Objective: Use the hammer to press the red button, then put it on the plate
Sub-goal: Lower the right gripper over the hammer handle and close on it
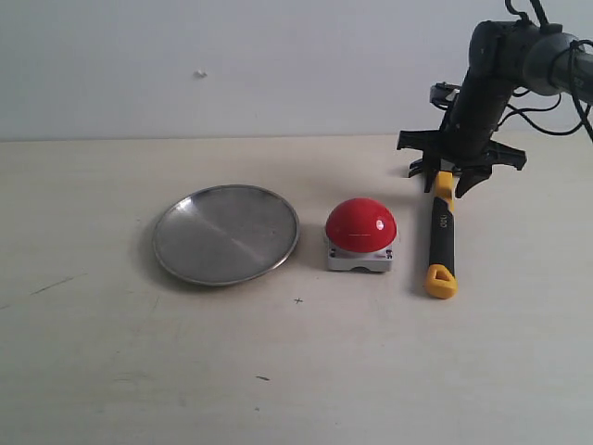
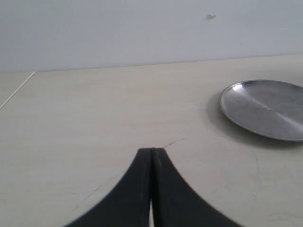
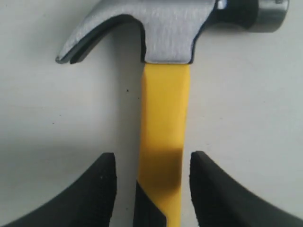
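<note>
right of the red button (image 1: 360, 225), the hammer (image 1: 441, 236) lay flat on the table (image 1: 93, 371), the right gripper (image 3: 152, 163) with jaws apart astride its yellow neck; the grasp was in hand, and closing them seemed next.

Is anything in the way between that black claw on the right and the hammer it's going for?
Nothing visible. The right gripper is open, with one finger on each side of the yellow handle of the hammer, and nothing lies between the fingers and the handle.
</note>
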Robot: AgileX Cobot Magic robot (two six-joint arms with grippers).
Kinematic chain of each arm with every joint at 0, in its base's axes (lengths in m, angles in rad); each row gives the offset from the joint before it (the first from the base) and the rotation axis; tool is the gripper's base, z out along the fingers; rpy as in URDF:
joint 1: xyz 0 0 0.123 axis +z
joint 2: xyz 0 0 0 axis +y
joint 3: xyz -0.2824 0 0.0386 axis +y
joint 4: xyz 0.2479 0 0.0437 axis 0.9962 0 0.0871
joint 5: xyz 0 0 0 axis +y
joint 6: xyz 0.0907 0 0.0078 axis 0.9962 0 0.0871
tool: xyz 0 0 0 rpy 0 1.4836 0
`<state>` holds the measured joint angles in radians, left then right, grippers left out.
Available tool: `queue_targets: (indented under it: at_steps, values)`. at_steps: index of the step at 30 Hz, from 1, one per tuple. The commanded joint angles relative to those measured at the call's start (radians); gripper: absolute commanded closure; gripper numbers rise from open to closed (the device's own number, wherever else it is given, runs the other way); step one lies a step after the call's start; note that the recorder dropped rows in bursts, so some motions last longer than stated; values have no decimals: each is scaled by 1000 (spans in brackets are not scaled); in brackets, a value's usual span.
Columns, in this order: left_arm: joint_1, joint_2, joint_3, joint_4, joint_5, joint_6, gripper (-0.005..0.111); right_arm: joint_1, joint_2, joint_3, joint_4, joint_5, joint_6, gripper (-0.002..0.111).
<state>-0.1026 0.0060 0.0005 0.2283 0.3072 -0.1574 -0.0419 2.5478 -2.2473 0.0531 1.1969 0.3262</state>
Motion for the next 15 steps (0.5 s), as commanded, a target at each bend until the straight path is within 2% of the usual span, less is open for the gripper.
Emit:
queue_targets:
  at_steps: [1, 15]
  values:
    - [2, -6, 0, -4, -3, -3, 107, -1, 14, -14, -8, -39, 18, 60]
    - [2, -6, 0, -4, -3, -3, 107, -1, 16, -14, -76, -68, 69, 62]
